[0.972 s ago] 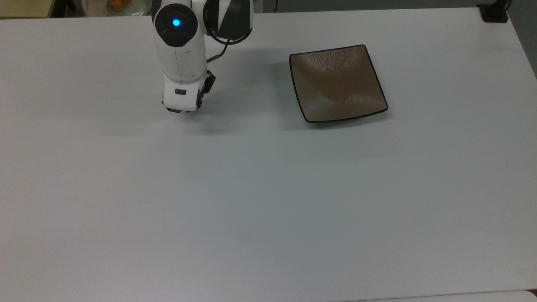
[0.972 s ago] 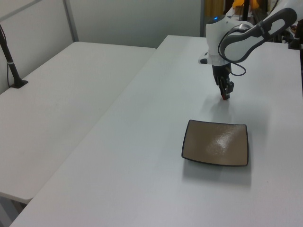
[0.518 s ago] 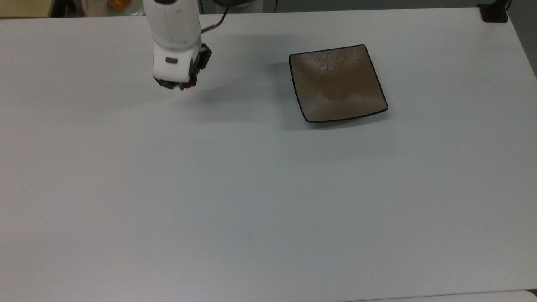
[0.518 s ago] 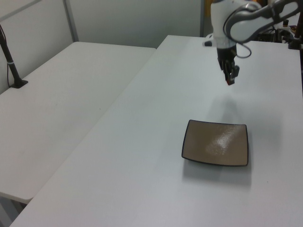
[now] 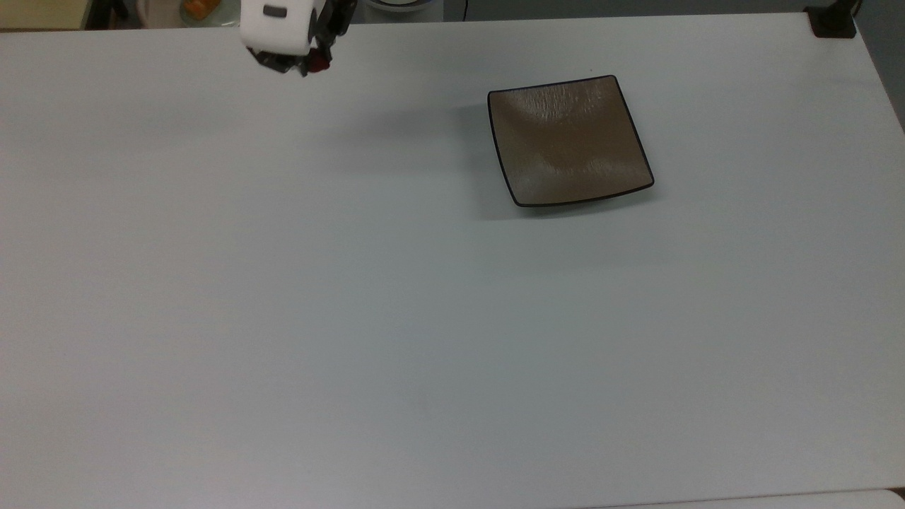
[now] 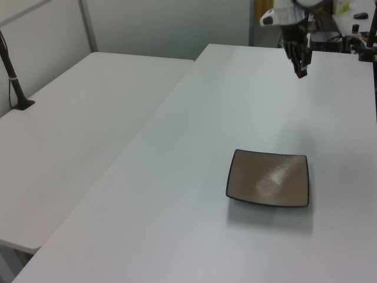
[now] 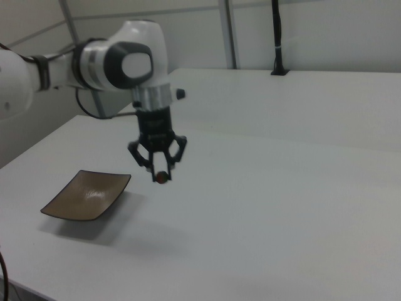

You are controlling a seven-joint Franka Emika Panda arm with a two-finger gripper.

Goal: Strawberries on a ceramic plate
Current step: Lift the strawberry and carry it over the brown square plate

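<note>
Strawberry hung clamped in my jaws above the desk — I judged a level carry to the ceramic plate best.

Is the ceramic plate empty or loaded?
Empty: the ceramic plate shows bare glaze; the strawberry is in the gripper, above the table.

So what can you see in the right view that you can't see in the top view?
The right view alone shows the big white arm and the gap beneath the gripper, so the strawberry hangs clearly above the table. The top view alone shows the ceramic plate from straight above, square and bare, and a round pale plate with orange food past the table's far edge. Both show the gripper shut on the red strawberry, away from the brown plate.
</note>
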